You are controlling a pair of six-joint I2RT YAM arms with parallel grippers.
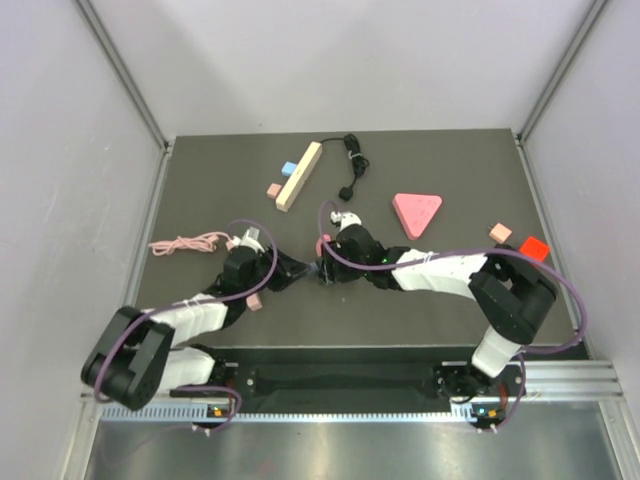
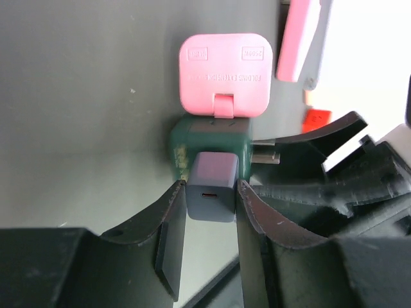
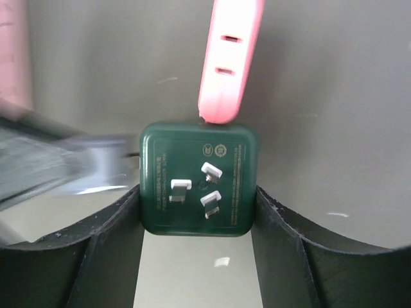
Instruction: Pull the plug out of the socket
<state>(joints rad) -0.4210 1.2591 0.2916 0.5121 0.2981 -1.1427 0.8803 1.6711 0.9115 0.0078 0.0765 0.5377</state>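
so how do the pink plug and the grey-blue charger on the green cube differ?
Size: the pink plug has a wider face than the grey-blue charger. Face: the grey-blue charger shows a small oval port, the pink plug printed text and a tab. Grip: the left gripper clamps the grey-blue charger; nothing holds the pink plug. Both sit against the green cube.

- Table centre: left gripper [image 2: 210, 187] clamped on the plug [image 2: 212, 196] and right gripper [image 3: 198, 192] clamped on the socket [image 3: 199, 179], nose to nose. You cannot pass between them.
- Pink adapter [image 2: 225, 76]: touches the socket.
- Far edge, middle: wooden bar [image 1: 299, 176], blue block [image 1: 289, 168], pink block [image 1: 273, 189], black cable [image 1: 350, 165].
- Right of centre: pink triangle [image 1: 416, 212].
- Right edge: red block [image 1: 533, 247].
- Left edge: pink cable [image 1: 188, 243].
- Your open room: both far corners.
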